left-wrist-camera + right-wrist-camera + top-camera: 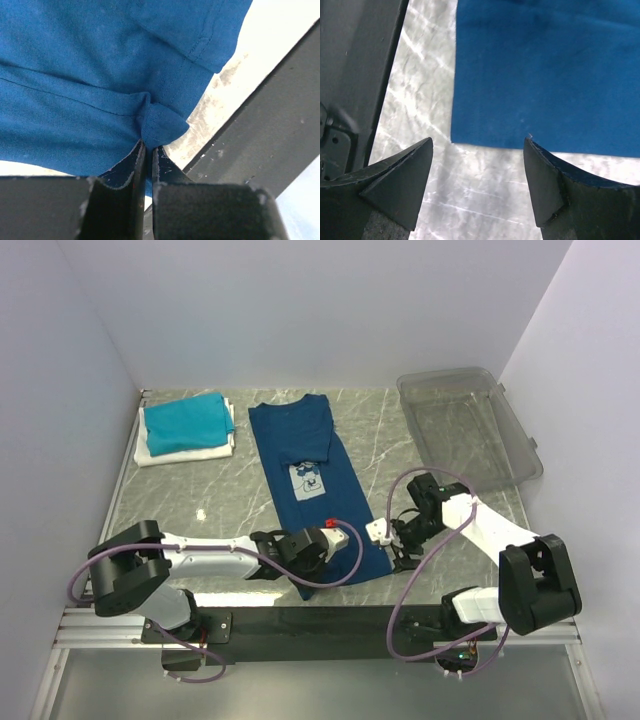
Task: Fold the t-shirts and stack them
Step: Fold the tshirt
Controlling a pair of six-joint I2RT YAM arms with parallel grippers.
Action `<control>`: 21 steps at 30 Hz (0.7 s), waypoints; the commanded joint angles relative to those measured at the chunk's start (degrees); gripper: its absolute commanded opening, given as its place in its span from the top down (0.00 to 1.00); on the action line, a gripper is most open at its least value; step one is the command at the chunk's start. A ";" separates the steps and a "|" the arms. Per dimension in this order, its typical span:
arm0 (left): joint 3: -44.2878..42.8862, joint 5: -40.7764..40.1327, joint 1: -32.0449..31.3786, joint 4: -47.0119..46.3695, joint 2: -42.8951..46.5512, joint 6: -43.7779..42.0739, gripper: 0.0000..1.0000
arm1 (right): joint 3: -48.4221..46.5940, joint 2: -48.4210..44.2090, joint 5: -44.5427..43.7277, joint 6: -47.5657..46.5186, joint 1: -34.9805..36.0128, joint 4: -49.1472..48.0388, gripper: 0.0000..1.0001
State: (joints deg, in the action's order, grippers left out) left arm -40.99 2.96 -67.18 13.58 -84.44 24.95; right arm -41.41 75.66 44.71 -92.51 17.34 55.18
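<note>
**Near hem: one corner pinched, the other lined up**

- Navy t-shirt (305, 480) lies lengthwise down the middle of the table (220, 500), collar far, hem near. Both sides are turned in, so it is a long narrow strip with the chest print facing up.
- Left claw (148, 147) is pressed together on a small tuck of navy cloth at the near-left hem corner. The cloth puckers where it enters the fingers. Judged purpose: hold that corner ready to carry the hem up toward the collar.
- Right claw (477, 145) is spread wide over the near-right hem corner, gripping nothing. One finger is over bare table and the other sits at the hem line. Its height above the cloth cannot be told. It likely waits to take the matching corner so both lift together.
- Folded teal tee (187, 420) rests on a folded white tee (190, 452) at the far-left corner, well apart from the navy one. I take this to be the stack the navy tee will join.
- Edges: the hem lies near the black rail (260, 125) along the table's near edge, so there is little room on the near side.
- A clear bin (520, 440) fills the far right.
- Open room: bare table lies on both sides of the strip, and the left side offers a clear way to the stack.
</note>
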 commanded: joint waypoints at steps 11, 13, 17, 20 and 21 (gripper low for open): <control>5.31 4.95 0.64 -8.40 5.60 5.19 0.99 | 5.98 -3.32 -11.73 10.49 11.65 -12.54 0.28; 5.92 5.04 0.73 -8.92 6.13 5.55 0.99 | 6.95 -3.32 -12.71 11.64 13.06 -14.39 0.30; 6.10 5.30 0.99 -9.10 6.14 5.64 0.99 | 8.18 -3.24 -14.38 13.32 14.82 -16.15 0.34; 6.01 5.56 1.08 -8.93 5.87 5.37 0.99 | 9.50 -3.32 -15.88 14.90 15.88 -18.08 0.41; 5.84 5.48 1.08 -9.01 5.87 5.37 0.99 | 9.68 -3.32 -16.32 15.16 15.97 -19.05 0.43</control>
State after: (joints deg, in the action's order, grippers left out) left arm -35.05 6.48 -66.26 6.66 -79.85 29.67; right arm -33.39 73.06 31.53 -79.61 32.36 40.49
